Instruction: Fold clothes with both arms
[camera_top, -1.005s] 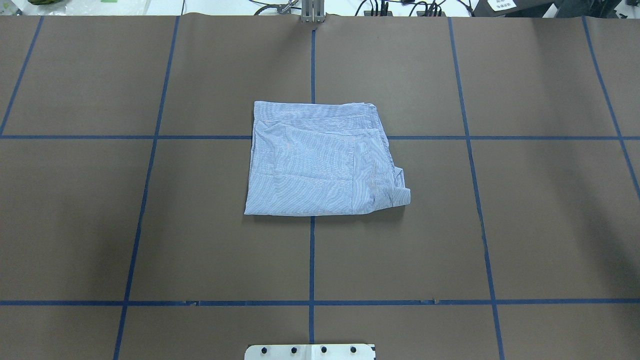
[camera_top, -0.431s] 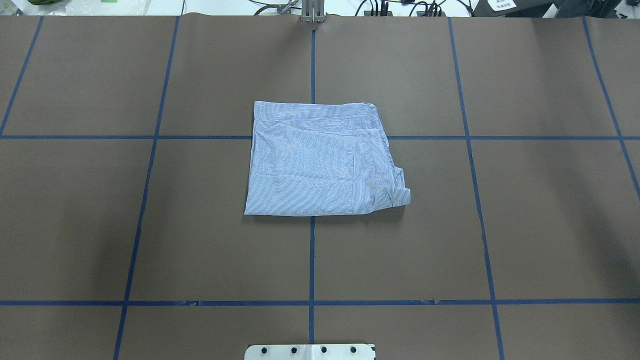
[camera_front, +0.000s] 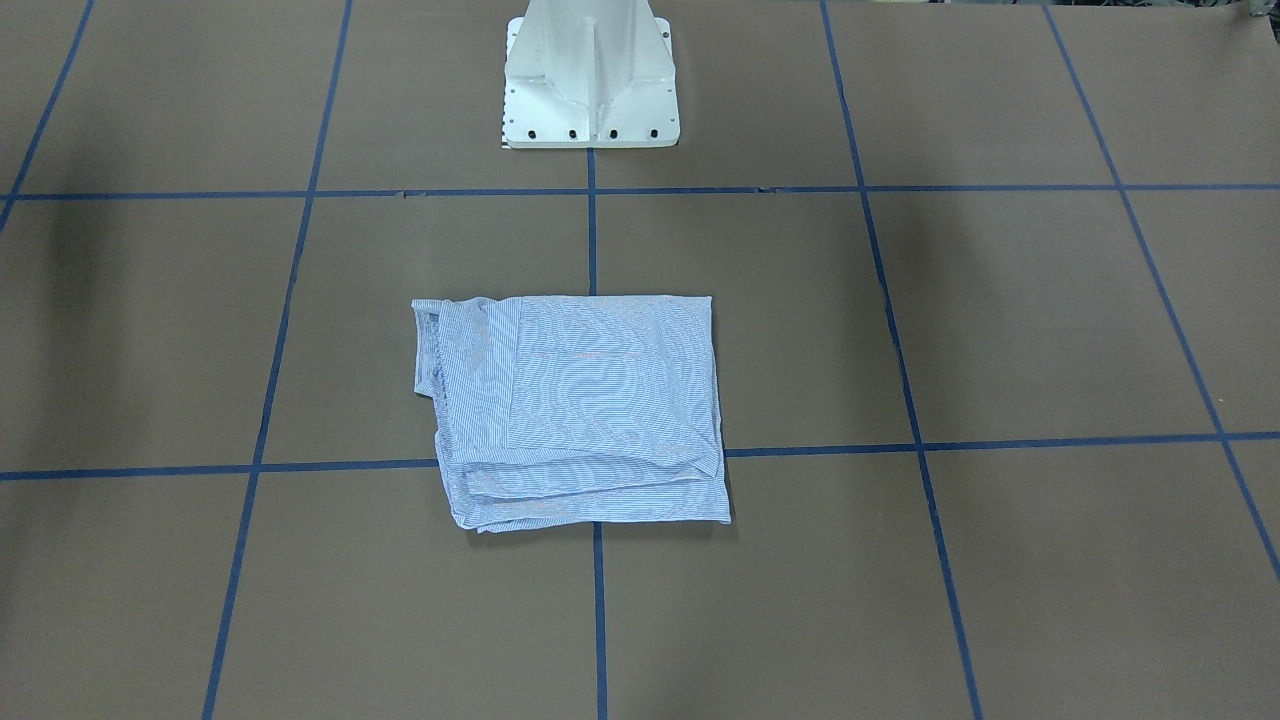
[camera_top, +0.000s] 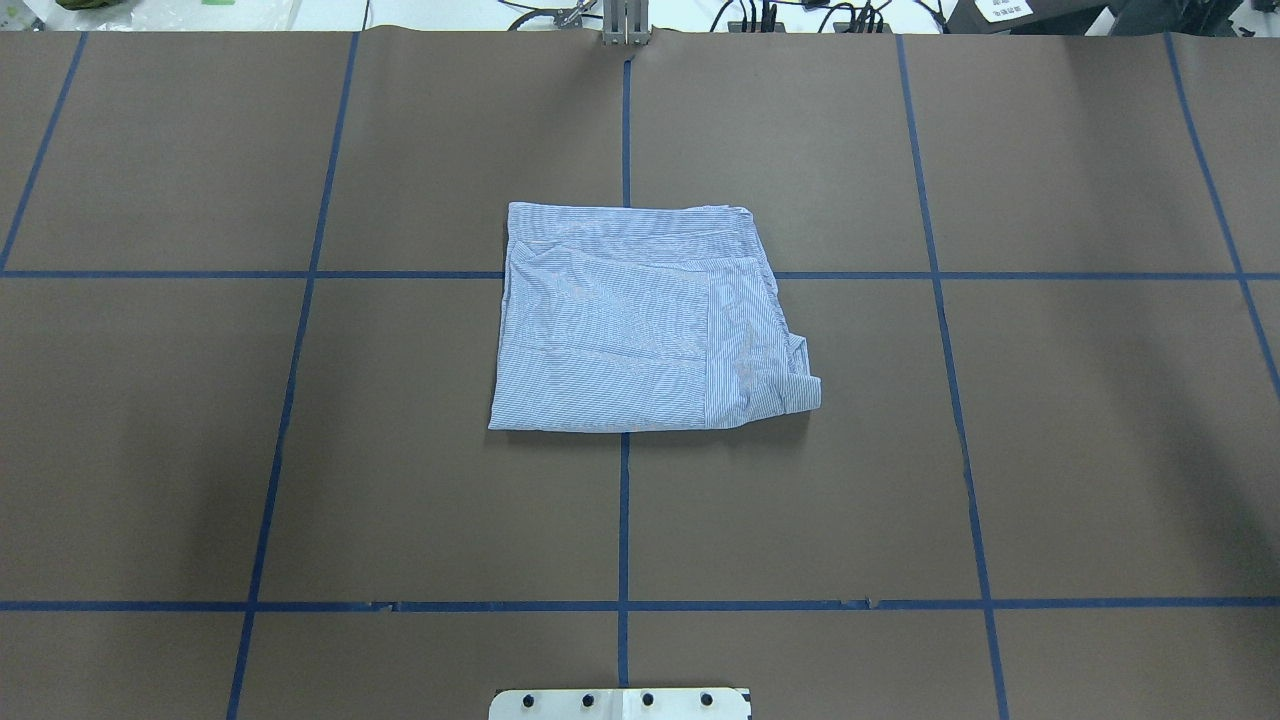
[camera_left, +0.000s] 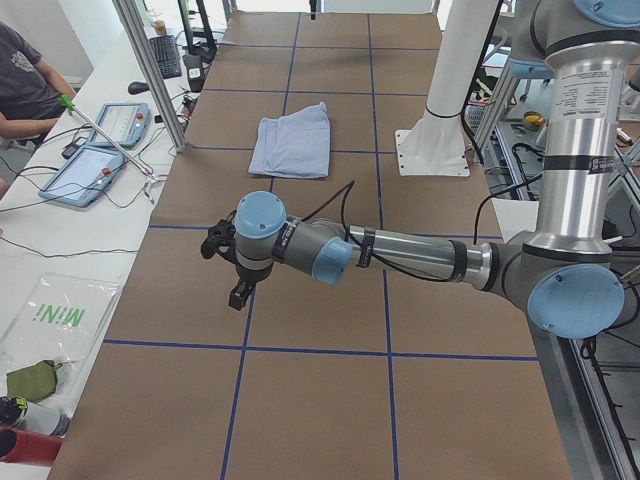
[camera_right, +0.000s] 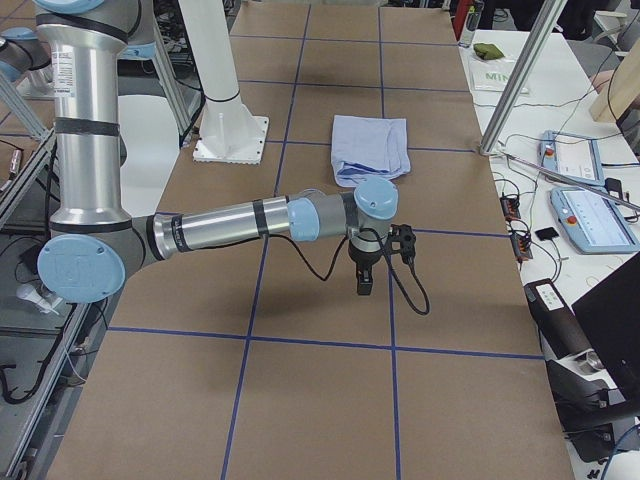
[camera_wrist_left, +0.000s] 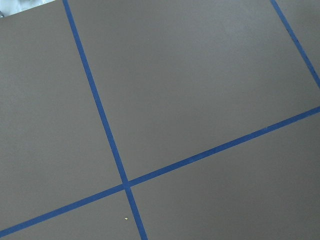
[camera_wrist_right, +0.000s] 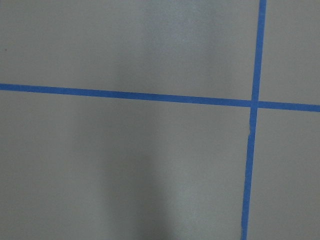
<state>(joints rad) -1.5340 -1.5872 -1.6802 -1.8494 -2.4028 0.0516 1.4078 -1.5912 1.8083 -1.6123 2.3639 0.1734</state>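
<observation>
Both the left hand (camera_left: 240, 292) and the right hand (camera_right: 364, 284) are spread wide open, both hanging over the brown worktop (camera_top: 200, 450) well apart from the folded striped shirt (camera_top: 640, 320) at centre frame, seemingly kept clear because the folding looks done.

1. The overhead view looks forward and down from behind the robot, with the white mounting base (camera_top: 620, 703) at its bottom edge.
2. The front-facing view looks steeply down from across the table (camera_front: 1000, 320), toward the base. Both views share the folded shirt (camera_front: 575, 410) mid-grid.
3. The side views look along the table from opposite ends. The left arm (camera_left: 420, 255) is near in one, the right arm (camera_right: 220, 226) near in the other, and the shirt lies far behind.
4. The wrist views hang close over the table's blue tape (camera_wrist_left: 107, 135).
</observation>
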